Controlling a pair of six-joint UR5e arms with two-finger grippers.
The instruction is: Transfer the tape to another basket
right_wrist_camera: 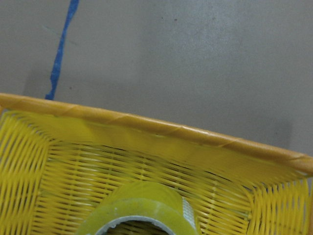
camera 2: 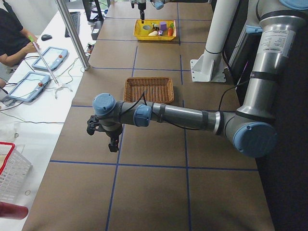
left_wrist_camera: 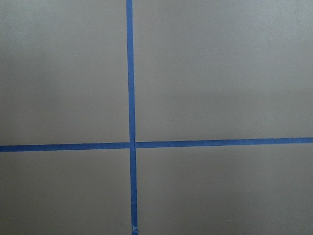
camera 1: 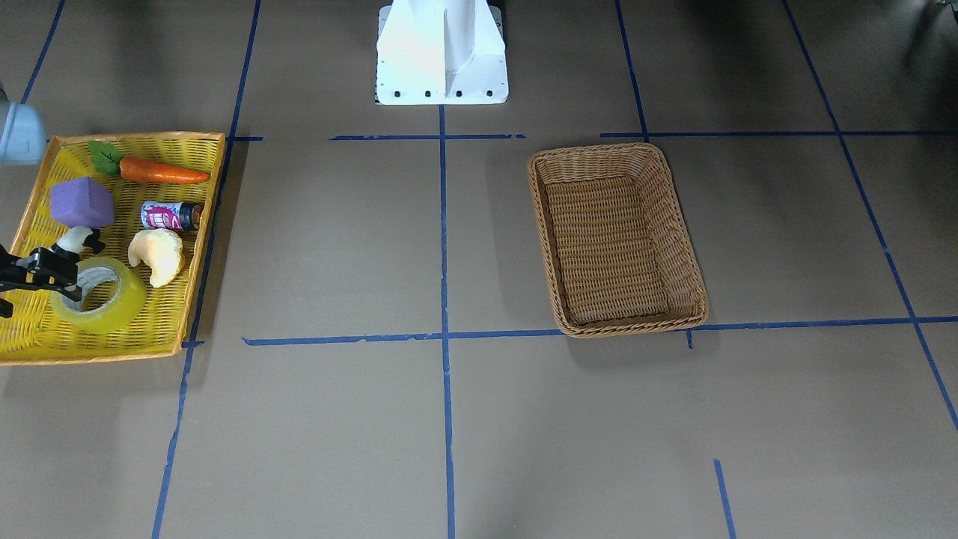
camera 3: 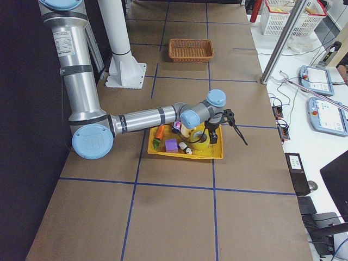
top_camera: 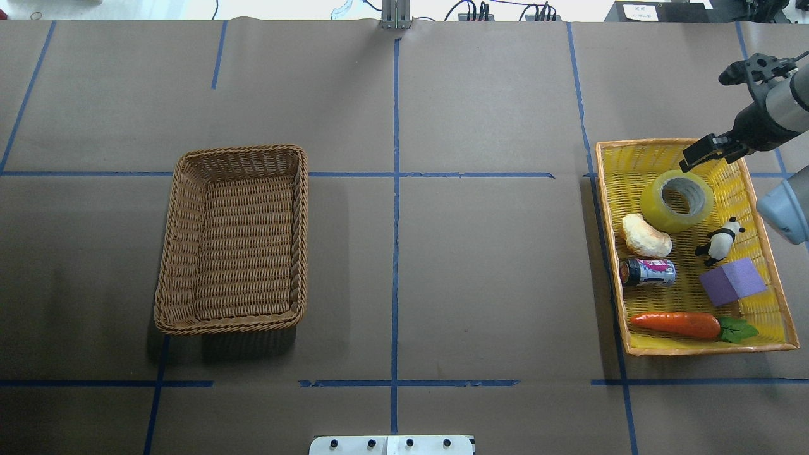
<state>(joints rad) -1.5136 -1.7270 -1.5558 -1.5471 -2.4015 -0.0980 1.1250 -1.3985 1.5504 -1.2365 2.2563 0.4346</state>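
Here the tape (top_camera: 653, 206) lies flat, hole upward, in the yellow tray (top_camera: 695, 350) at the desk's right end. It takes the part of the tray nearest the desk's far edge. The right gripper (top_camera: 706, 155) hangs over the side of the roll that faces the desk's far right corner. Its black fingers stand apart and grip nothing, and whether they touch the roll cannot be told. Beside the tape in the tray are a pale bread piece (top_camera: 644, 235), a panda figure (top_camera: 717, 240), a small can (top_camera: 648, 272), a purple block (top_camera: 733, 281) and a carrot (top_camera: 676, 323) along the tray's near side. The brown wicker basket (top_camera: 302, 240) sits in the desk's left half, well apart from the tray. The left gripper (camera 2: 113, 145) hovers above bare table towards the desk's left end. It shows only in the side view, so how its jaws stand cannot be told.
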